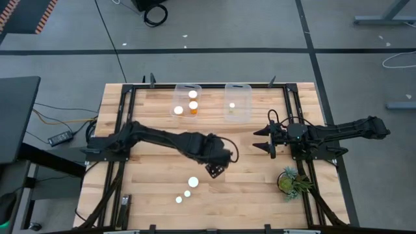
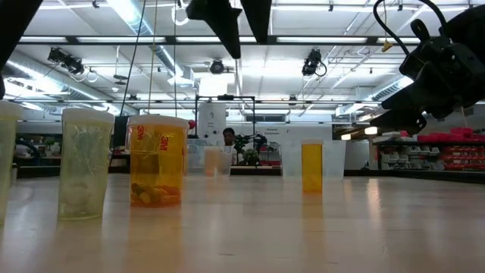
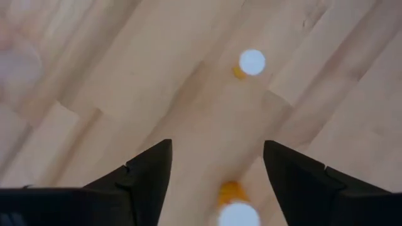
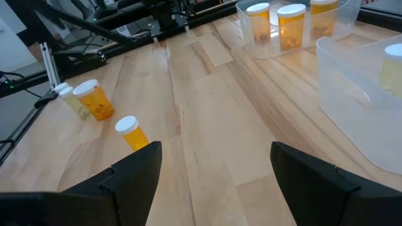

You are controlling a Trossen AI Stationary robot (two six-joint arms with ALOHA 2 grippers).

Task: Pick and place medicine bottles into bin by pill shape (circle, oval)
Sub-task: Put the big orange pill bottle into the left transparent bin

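While your left gripper hangs over the middle of the table with its fingers spread and nothing between them, you are between bottles: three sit in the left bin at the far edge, one in the right bin beside it, and four wait on the bare wood.

Three of those stand in a slanting row near the front edge, just in front of the gripper: a larger bottle nearest it, then two much smaller ones. The left wrist view looks straight down on two white caps with a little orange showing beneath each, one lying between the fingers.

I judge the next move to be a descent onto the closest bottle, and it calls for centring the cap between the fingers first, since the bottles stand close together and a brushed neighbour could tip.

Your right gripper waits wide open and empty, near the right bin.

Each bottle is orange or pale yellowish, see-through, round and white-capped; I cannot read the pill shapes from here.
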